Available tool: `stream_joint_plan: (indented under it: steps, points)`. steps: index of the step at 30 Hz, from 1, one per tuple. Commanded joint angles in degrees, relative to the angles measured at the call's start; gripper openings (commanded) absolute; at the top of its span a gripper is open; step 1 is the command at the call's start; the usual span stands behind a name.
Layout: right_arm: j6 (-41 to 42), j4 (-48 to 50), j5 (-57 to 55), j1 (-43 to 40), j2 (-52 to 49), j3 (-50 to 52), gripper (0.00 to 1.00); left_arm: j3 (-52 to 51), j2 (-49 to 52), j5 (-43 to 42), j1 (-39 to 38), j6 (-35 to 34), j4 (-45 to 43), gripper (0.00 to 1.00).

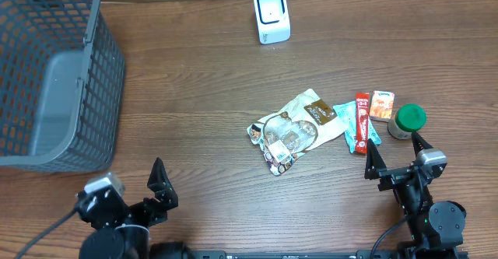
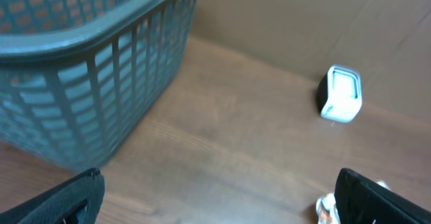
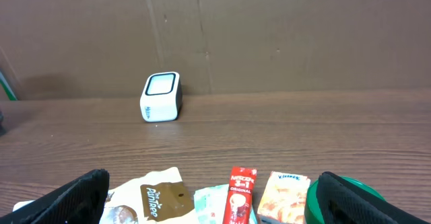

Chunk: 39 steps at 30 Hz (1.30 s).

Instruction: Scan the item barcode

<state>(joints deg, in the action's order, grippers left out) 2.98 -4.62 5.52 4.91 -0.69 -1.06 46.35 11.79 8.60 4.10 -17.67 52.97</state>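
Note:
A white barcode scanner [image 1: 271,16] stands upright at the back of the wooden table; it also shows as the scanner [image 2: 341,93] and the scanner [image 3: 161,97]. Several items lie in a cluster at centre right: a cream and brown snack bag [image 1: 289,130], a teal packet [image 1: 352,122], a red coffee sachet [image 1: 361,123], a small orange box [image 1: 381,105] and a green-lidded jar [image 1: 407,121]. My right gripper [image 1: 397,159] is open raised in front of the sachet [image 3: 240,196], box and jar [image 3: 285,196], touching nothing. My left gripper [image 1: 137,186] is open at the front left, empty.
A large grey plastic basket [image 1: 48,72] fills the back left corner and looms close in the left wrist view as the basket [image 2: 81,62]. A cardboard wall runs behind the table. Bare wood lies between the basket, the scanner and the item cluster.

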Motion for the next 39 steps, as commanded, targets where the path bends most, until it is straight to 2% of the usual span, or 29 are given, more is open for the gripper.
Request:
stream_joint_plan:
  steps: [1, 6, 9, 18, 20, 26, 36, 39]
  points:
    - [0.0, 0.2, -0.4, -0.2, 0.5, 0.6, 1.00, -3.8, -4.6, -0.8, 0.0, -0.2, -4.6, 1.00]
    - [0.0, 0.2, -0.4, -0.2, 0.5, 0.6, 1.00, -10.3, -11.4, -3.1, 0.0, -0.1, -17.6, 0.99]
    - [0.0, 0.2, -0.4, -0.2, 0.5, 0.6, 1.00, -13.7, -11.5, -5.5, 0.0, -0.1, -26.7, 1.00]
    - [0.0, 0.2, -0.4, -0.2, 0.5, 0.6, 1.00, -30.9, -11.6, -10.6, 0.0, -0.1, -65.4, 1.00]
    - [0.0, 0.2, -0.4, -0.2, 0.5, 0.6, 1.00, -33.9, -11.6, -10.6, 0.0, -0.1, -70.1, 1.00]
    - [0.0, 0.2, -0.4, -0.2, 0.5, 0.6, 1.00, -41.0, -11.6, -9.5, 0.0, -0.1, -72.1, 1.00]
    - [0.0, 0.2, -0.4, -0.2, 0.5, 0.6, 1.00, -46.1, -11.6, -6.2, 0.0, 1.6, -59.5, 0.99]
    - [0.0, 0.2, -0.4, -0.2, 0.5, 0.6, 1.00, -46.1, -11.6, -5.4, 0.0, 5.2, -55.5, 0.99]
